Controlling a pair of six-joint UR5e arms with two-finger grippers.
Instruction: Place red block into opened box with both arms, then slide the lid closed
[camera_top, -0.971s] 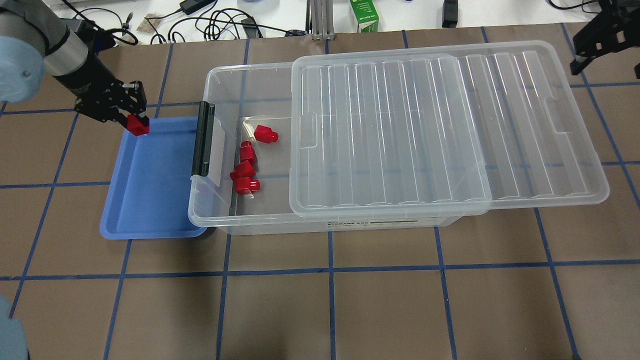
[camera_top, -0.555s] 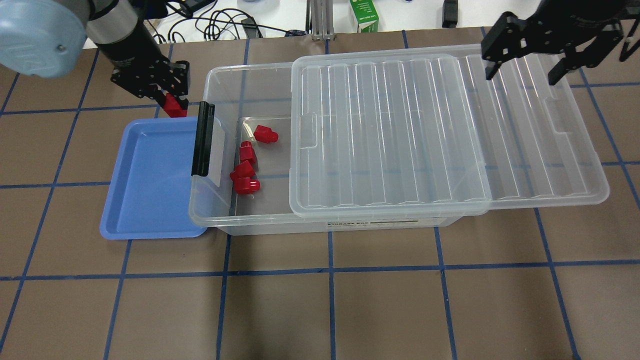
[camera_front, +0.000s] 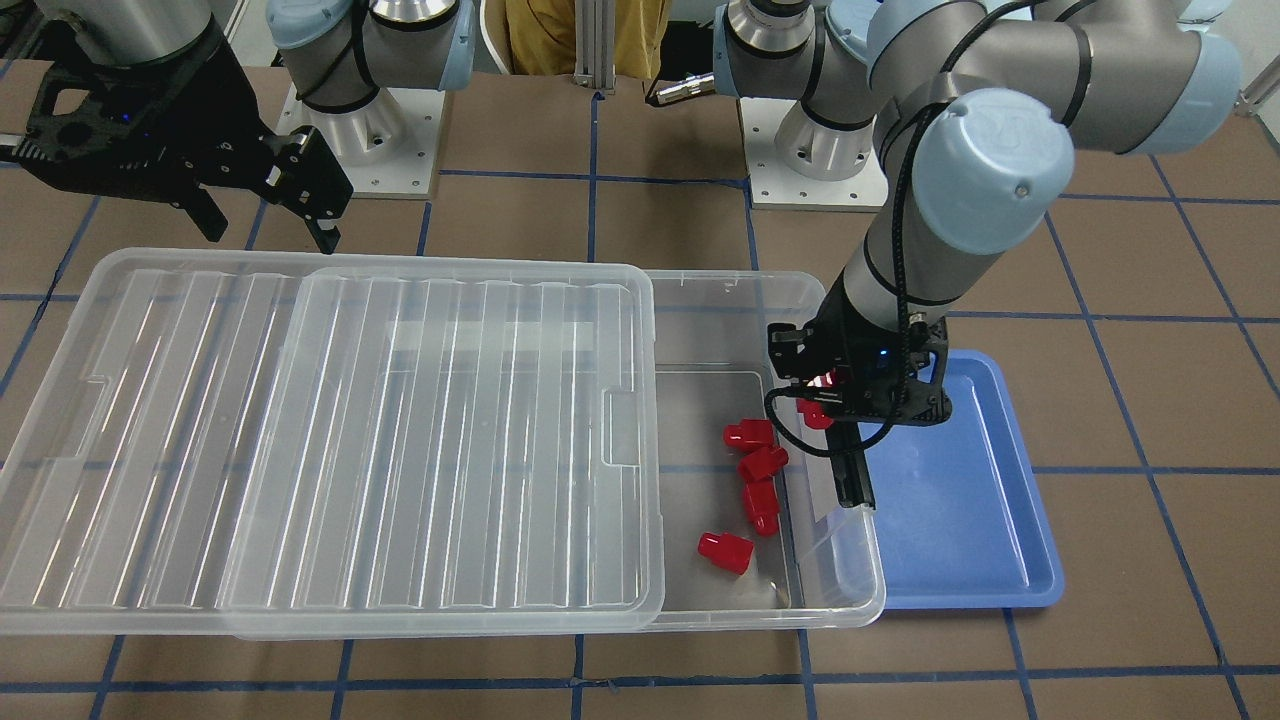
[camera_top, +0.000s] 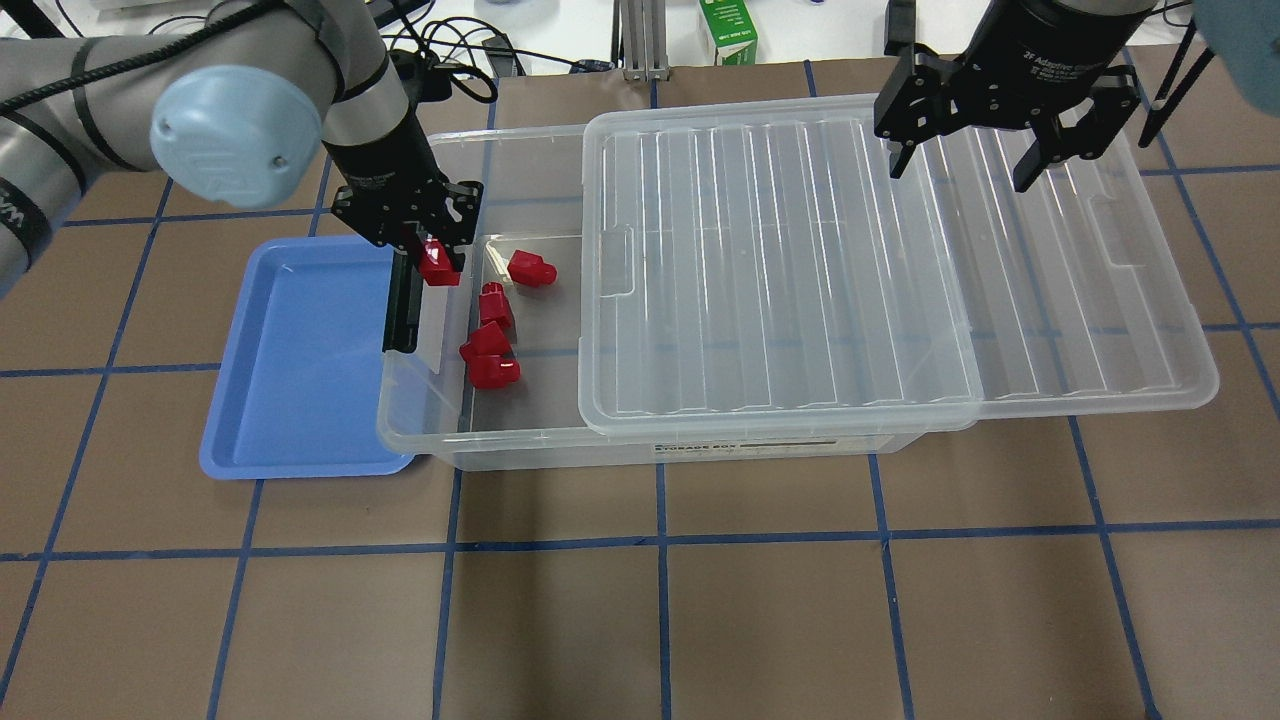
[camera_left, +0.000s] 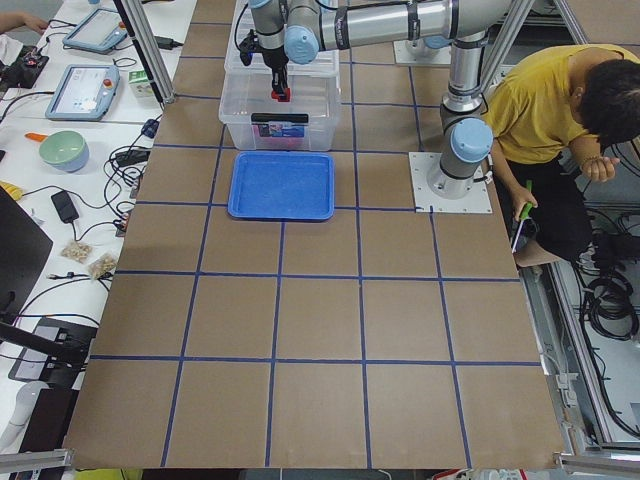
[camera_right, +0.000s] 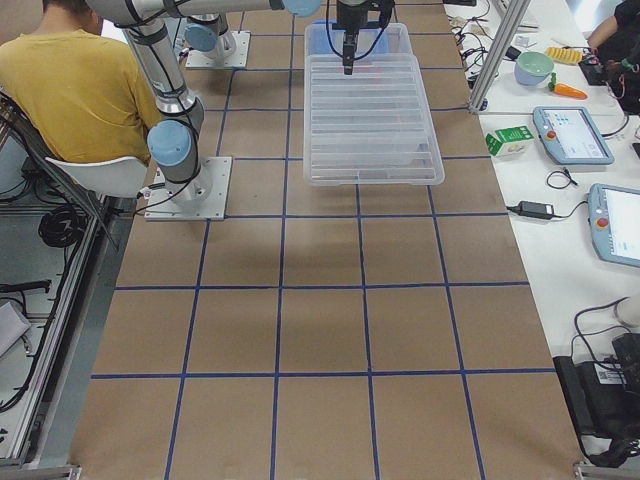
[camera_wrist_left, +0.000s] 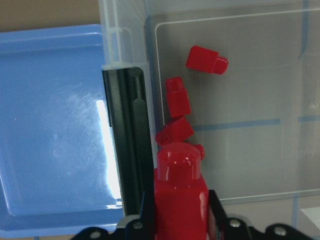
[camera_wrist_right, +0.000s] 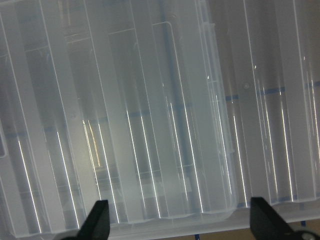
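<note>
My left gripper (camera_top: 437, 262) is shut on a red block (camera_top: 438, 269), which hangs over the left end of the clear box (camera_top: 520, 438), beside the black latch bar (camera_top: 404, 300). The left wrist view shows this block (camera_wrist_left: 180, 195) between the fingers, stub pointing away. Several more red blocks (camera_top: 489, 340) lie on the box floor. The ribbed lid (camera_top: 800, 270) covers the box's right part and overhangs its right end. Above the lid's back edge, my right gripper (camera_top: 962, 165) is open and holds nothing; its fingers show in the right wrist view (camera_wrist_right: 182, 222).
A blue tray (camera_top: 290, 380) lies against the box's left end. A green carton (camera_top: 727, 30) and cables (camera_top: 440, 45) sit behind the mat. A person in yellow (camera_left: 545, 100) sits by the robot's bases.
The left gripper carried the red block right, from the tray's back corner to over the box's left end. The right gripper moved left and now hangs over the lid's back edge.
</note>
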